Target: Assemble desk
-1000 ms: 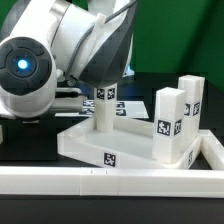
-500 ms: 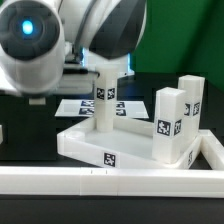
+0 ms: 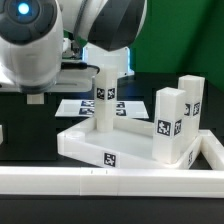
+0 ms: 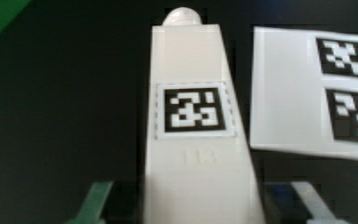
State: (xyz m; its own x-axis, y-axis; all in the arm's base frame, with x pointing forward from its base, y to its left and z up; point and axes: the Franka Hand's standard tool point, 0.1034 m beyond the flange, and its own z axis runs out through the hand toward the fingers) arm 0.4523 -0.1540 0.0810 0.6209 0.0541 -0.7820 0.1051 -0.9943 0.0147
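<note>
Leg held over the table

My gripper (image 4: 194, 200) is clamped on a white leg (image 3: 105, 95), a finger (image 4: 98, 200) on each side of it, holding it over the table, left of the slab in the exterior view; another leg stands upright at the slab's (image 3: 85, 142) far corner. Two more legs (image 3: 170, 125) stand at the slab's end on the exterior view's right. The marker board (image 4: 318, 90) lies flat just beyond, and a white rail (image 3: 100, 182) runs along the front.

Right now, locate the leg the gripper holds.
In the exterior view the leg is over the table, left of the desk slab, in the gripper.
</note>
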